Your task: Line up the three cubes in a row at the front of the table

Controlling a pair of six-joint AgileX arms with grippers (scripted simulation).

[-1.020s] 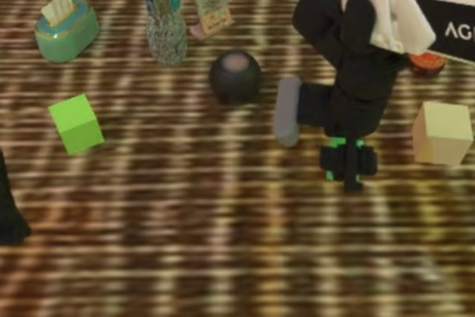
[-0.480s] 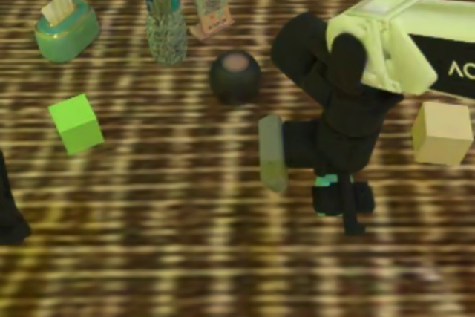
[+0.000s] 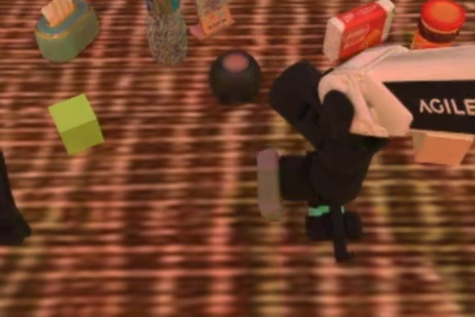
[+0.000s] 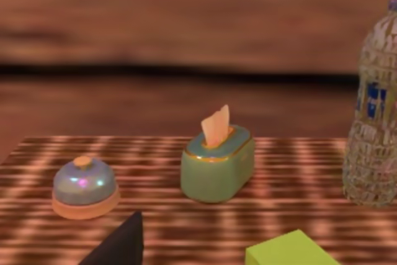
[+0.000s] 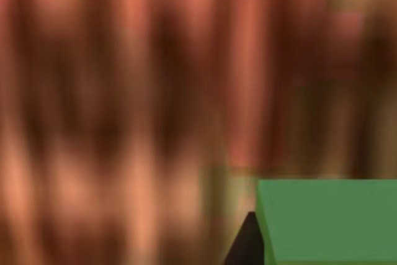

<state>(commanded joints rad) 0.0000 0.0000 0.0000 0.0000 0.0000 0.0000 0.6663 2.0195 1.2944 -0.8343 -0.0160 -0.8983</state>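
My right gripper (image 3: 331, 219) hangs above the middle of the table (image 3: 163, 257), right of centre, shut on the small teal-green cube (image 3: 319, 211). In the right wrist view the cube (image 5: 329, 221) fills the corner beside a dark fingertip (image 5: 248, 243). The lime-green cube (image 3: 76, 122) lies at the left and also shows in the left wrist view (image 4: 291, 251). The pale beige cube (image 3: 444, 148) sits at the right, half hidden under my right arm. My left gripper (image 3: 7, 213) is parked open at the left edge, with one fingertip (image 4: 121, 243) showing.
Along the back stand a green tissue box (image 3: 65, 29), a water bottle (image 3: 162, 12), a small card (image 3: 211, 4), a dark sphere (image 3: 234, 76), a red-and-white box (image 3: 359, 29) and an orange-lidded jar (image 3: 441, 21). A bell (image 4: 84, 185) sits to the left of the tissue box.
My right arm has carried the teal-green cube toward the front of the table and slightly left, uncovering the red-and-white box and jar and covering part of the beige cube. The left arm stayed still.
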